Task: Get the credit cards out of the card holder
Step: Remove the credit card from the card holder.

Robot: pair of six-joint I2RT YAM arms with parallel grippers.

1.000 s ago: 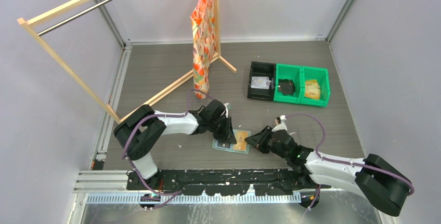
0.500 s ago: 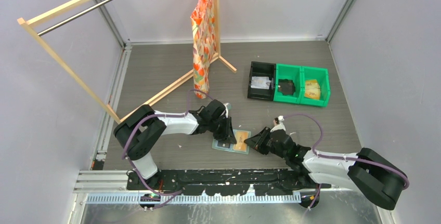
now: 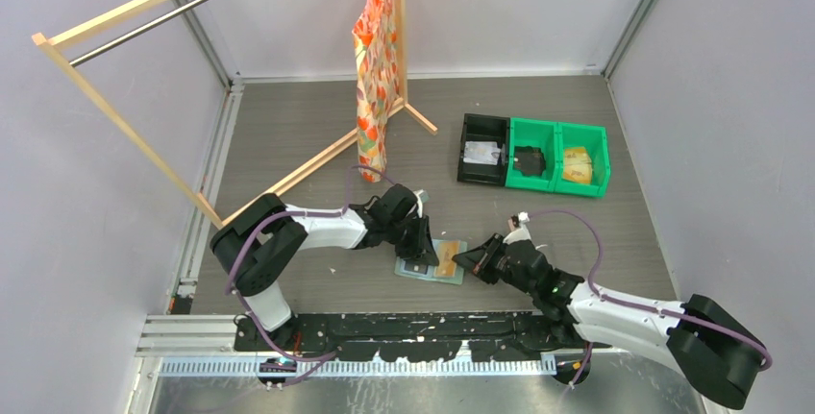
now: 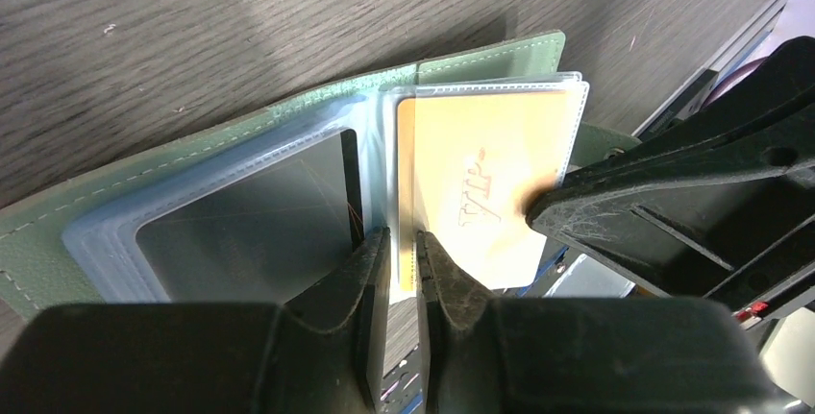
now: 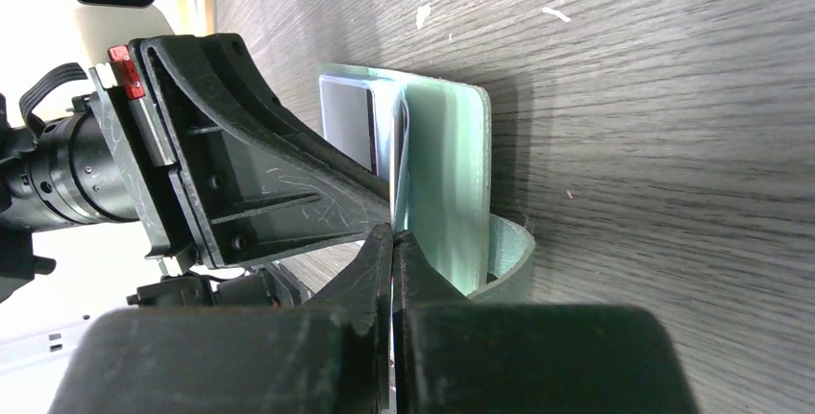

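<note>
The sage-green card holder (image 3: 413, 269) lies open on the table between my arms. In the left wrist view its green cover (image 4: 288, 111) frames pale clear sleeves, and an orange card marked VIP (image 4: 481, 193) sits in the right sleeve. My left gripper (image 4: 402, 241) is slightly open around the sleeves' near edge at the fold. My right gripper (image 3: 462, 260) is shut on the orange card's right edge, and one of its fingers (image 4: 615, 179) shows in the left wrist view. In the right wrist view the right gripper (image 5: 392, 237) pinches a thin edge beside the holder (image 5: 452, 174), with its snap tab (image 5: 509, 255) curled below.
A black bin (image 3: 483, 149) and two green bins (image 3: 557, 157) with small items stand at the back right. A wooden clothes rack (image 3: 125, 116) with an orange patterned garment (image 3: 375, 59) stands at the back left, its foot (image 3: 327, 162) reaching toward the left arm.
The right arm has swung its elbow out a little while its gripper stays at the holder. The holder has shifted slightly to the right. The left gripper has kept its place.
</note>
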